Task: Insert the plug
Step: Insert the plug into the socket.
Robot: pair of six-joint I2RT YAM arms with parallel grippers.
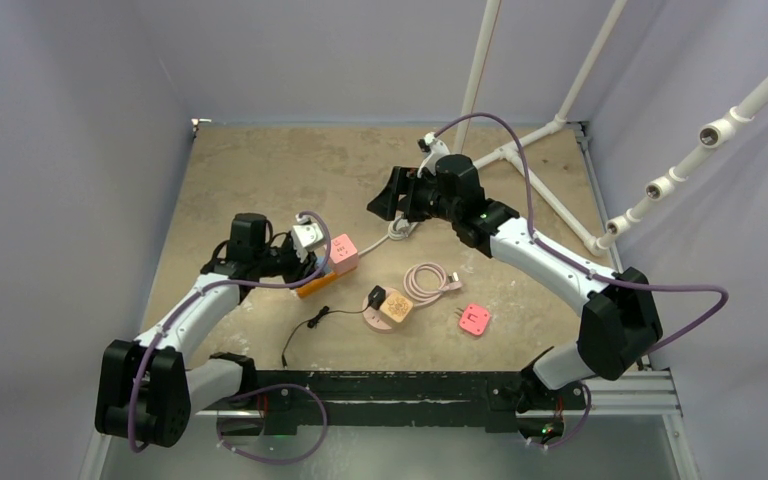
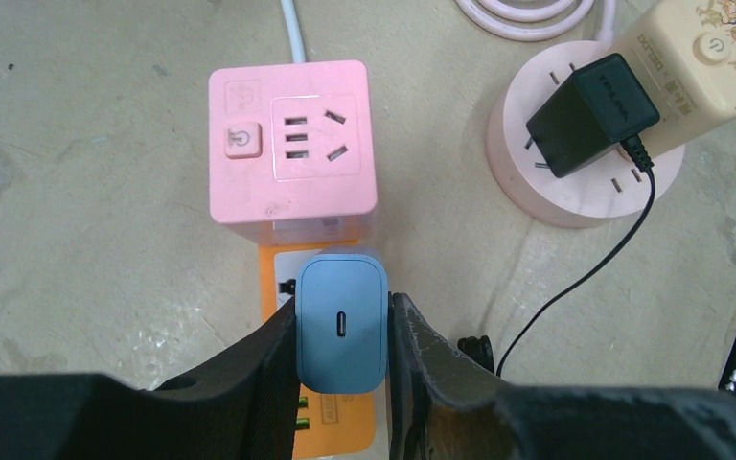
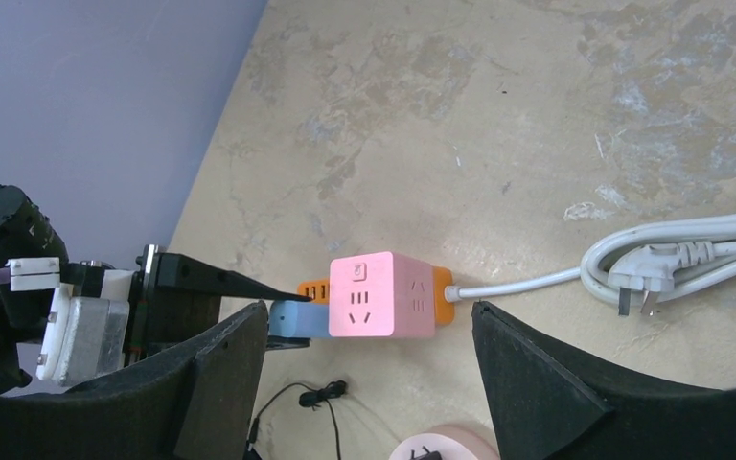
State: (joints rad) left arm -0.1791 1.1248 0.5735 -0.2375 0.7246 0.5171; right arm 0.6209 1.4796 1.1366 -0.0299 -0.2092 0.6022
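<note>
A blue plug (image 2: pixel 341 324) sits between the fingers of my left gripper (image 2: pixel 342 305), which is shut on it. Its front end meets the near side of the pink cube socket (image 2: pixel 290 139); the prongs are hidden. The cube rests on one end of an orange power strip (image 2: pixel 331 422). In the right wrist view the blue plug (image 3: pixel 299 319) butts against the cube (image 3: pixel 383 295). My right gripper (image 3: pixel 369 311) hangs to the right of the cube, open, with nothing between its fingers. From above, the cube (image 1: pixel 345 252) lies between the left gripper (image 1: pixel 310 262) and the right gripper (image 1: pixel 388 195).
A white cable (image 3: pixel 527 281) runs from the strip to a loose coil with a white plug (image 3: pixel 647 273). A round pink socket (image 2: pixel 537 182) holds a black adapter (image 2: pixel 589 113). A coiled pink cable (image 1: pixel 425 282) and a small pink adapter (image 1: pixel 474 319) lie nearby. White pipes (image 1: pixel 520 150) stand at the back right.
</note>
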